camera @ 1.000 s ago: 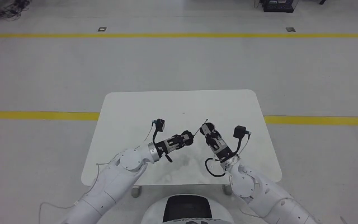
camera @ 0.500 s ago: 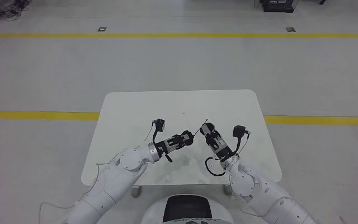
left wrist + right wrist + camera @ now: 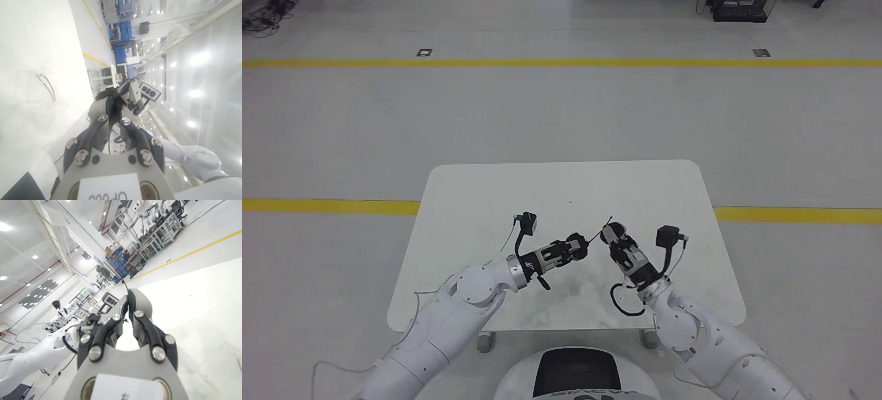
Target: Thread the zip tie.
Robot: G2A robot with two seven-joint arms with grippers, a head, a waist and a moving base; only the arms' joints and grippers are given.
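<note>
The big white desk (image 3: 562, 180) sits in the middle of the top view. Lower down in that picture, the two tools almost meet above it. The right tool (image 3: 128, 296) is pinched on the thin black zip tie (image 3: 125, 285), and its tip pokes out. The left tool (image 3: 580, 243) is clenched on a black bit. I think that is the tie's other end. The tie looks light, bendy and smooth, so it could slip. Hold it near the tip to keep it straight.

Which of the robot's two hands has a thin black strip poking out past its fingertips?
The right hand, shut on the zip tie, whose thin tip sticks out in front. The left hand is shut on a bunched black piece instead.
</note>
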